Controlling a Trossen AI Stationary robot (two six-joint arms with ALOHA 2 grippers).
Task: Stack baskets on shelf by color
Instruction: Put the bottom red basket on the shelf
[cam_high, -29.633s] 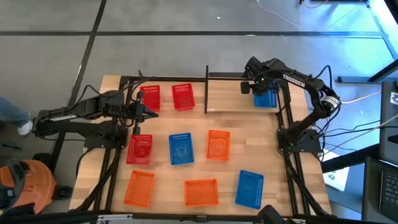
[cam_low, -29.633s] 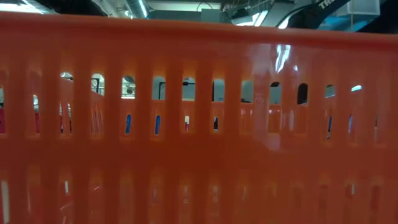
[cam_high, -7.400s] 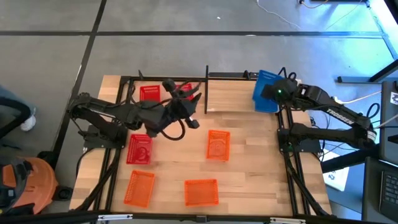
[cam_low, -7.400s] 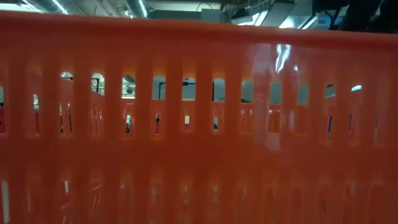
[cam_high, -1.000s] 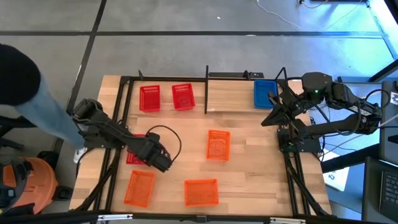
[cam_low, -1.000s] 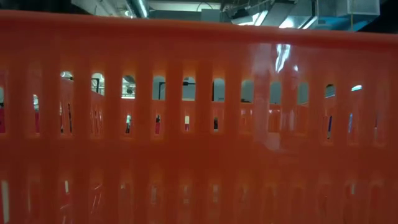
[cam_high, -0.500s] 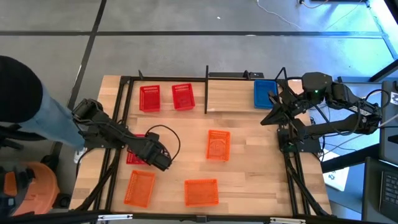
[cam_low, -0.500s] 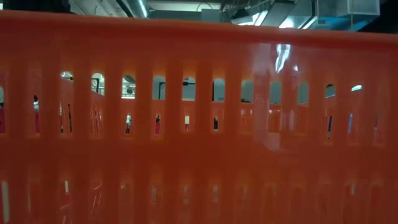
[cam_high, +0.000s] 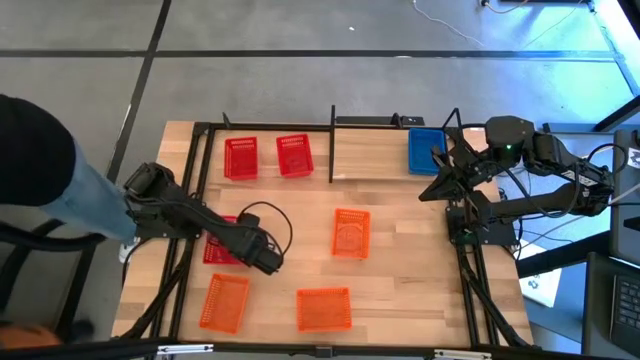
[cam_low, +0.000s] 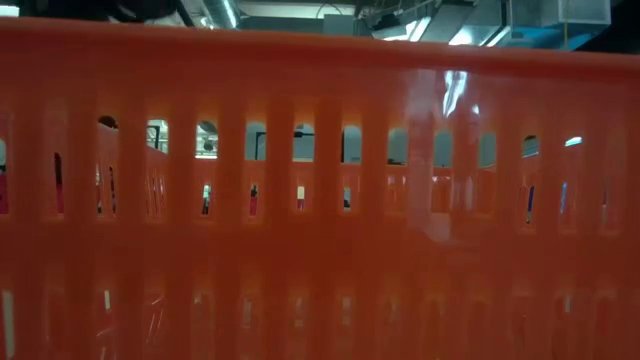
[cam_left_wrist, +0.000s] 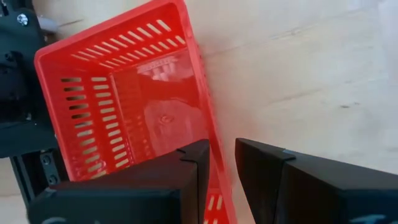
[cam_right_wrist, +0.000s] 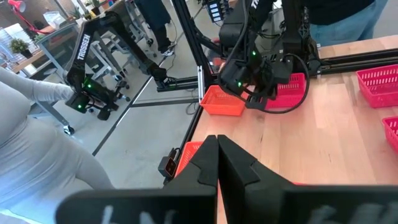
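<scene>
On your surface (cam_high: 400, 260), two baskets (cam_high: 241, 158) sit side by side at eleven o'clock left of the shelf (cam_high: 370, 155), and a stack of baskets (cam_high: 424, 150) sits at one o'clock. One basket (cam_high: 350, 232) lies near centre, one (cam_high: 323, 308) at six, another (cam_high: 223, 301) at seven. At nine, a basket (cam_high: 222, 244) lies under your left gripper (cam_high: 268, 262), its fingers (cam_left_wrist: 186, 177) either side of the wall.

Overhead view spans the table (cam_high: 390, 260); low view faces an orange basket (cam_low: 320, 200) up close.
</scene>
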